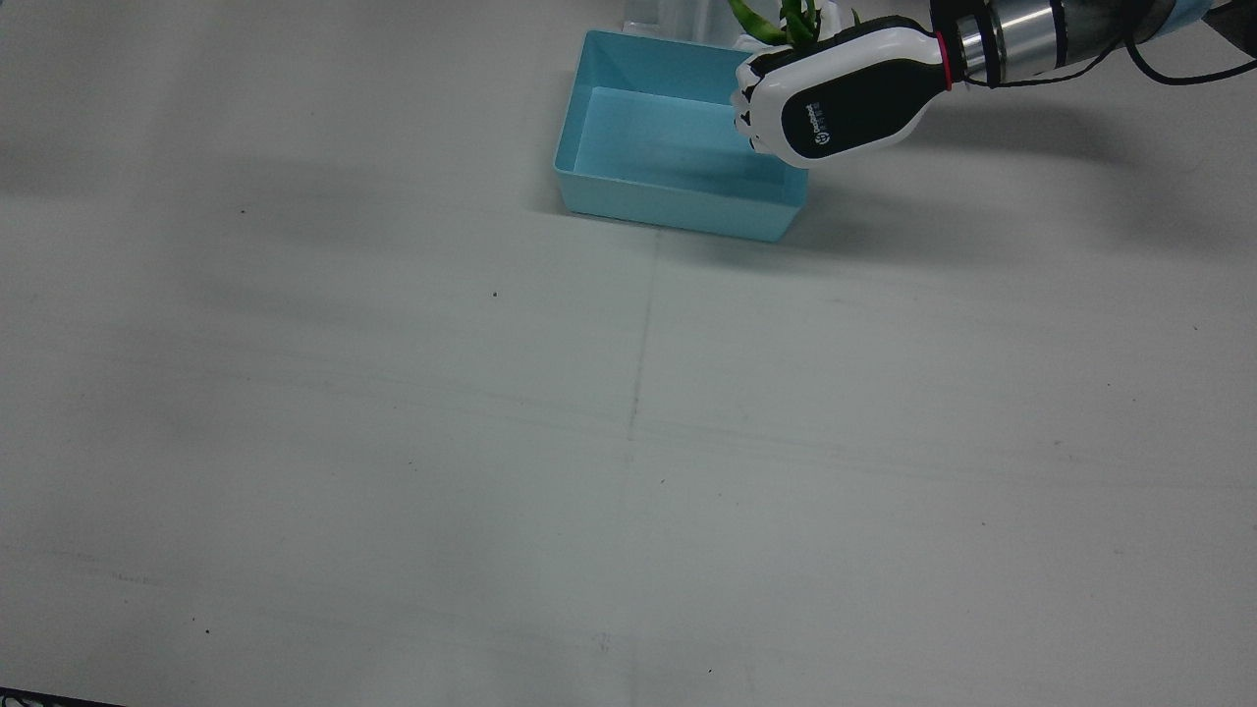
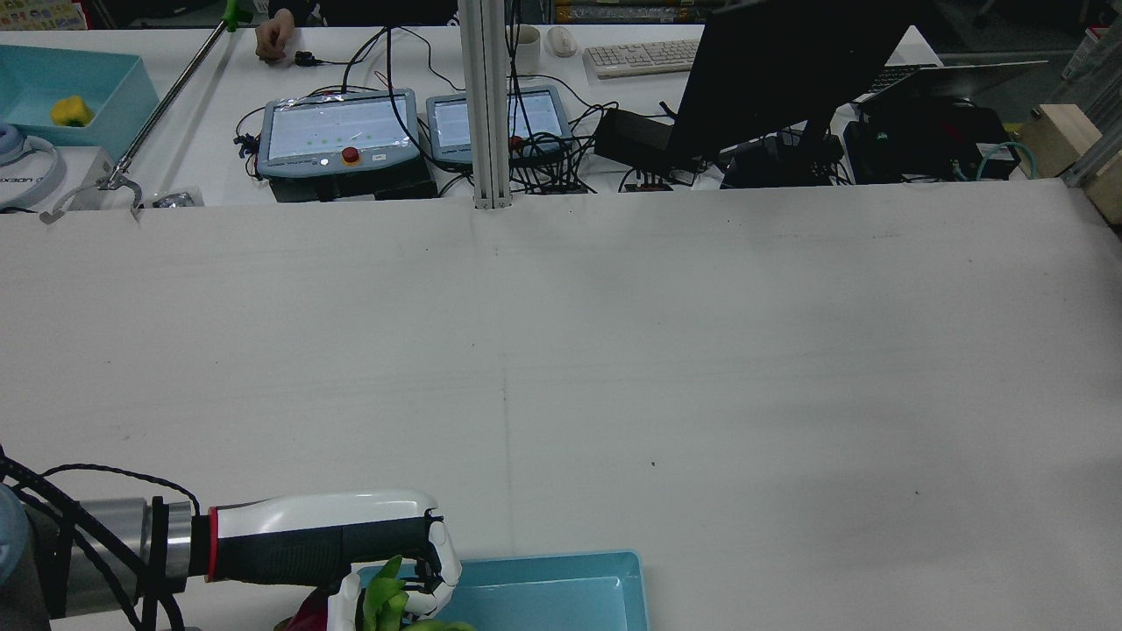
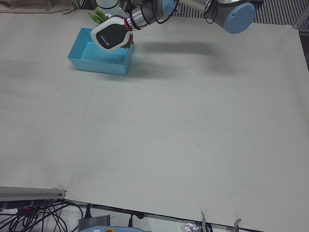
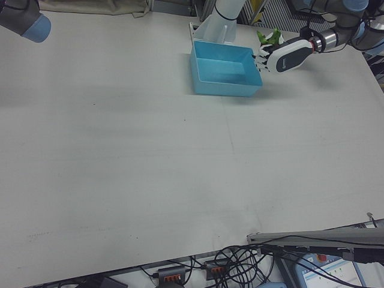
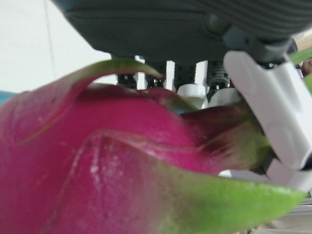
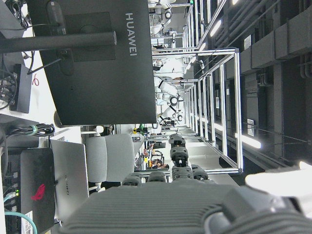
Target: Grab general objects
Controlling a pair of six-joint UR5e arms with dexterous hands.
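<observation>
My left hand [image 1: 845,98] is shut on a dragon fruit [image 5: 97,165], pink with green scales. The fruit's green tips [image 1: 791,22] stick out behind the hand. The hand hovers over the robot-side corner of a light blue bin [image 1: 678,218], which looks empty inside. The rear view shows the hand [image 2: 324,535] at the bin's left end [image 2: 561,596], with the fruit [image 2: 386,605] under the fingers. The right hand [image 6: 170,204] shows only in its own view, raised, facing the room, holding nothing, fingers apart.
The white table [image 1: 628,442] spreads wide in front of the bin. Beyond its far edge are two control pendants [image 2: 337,131], a metal post [image 2: 486,105] and a dark monitor [image 2: 789,70]. The right arm's elbow [image 4: 24,18] is at the table's far corner.
</observation>
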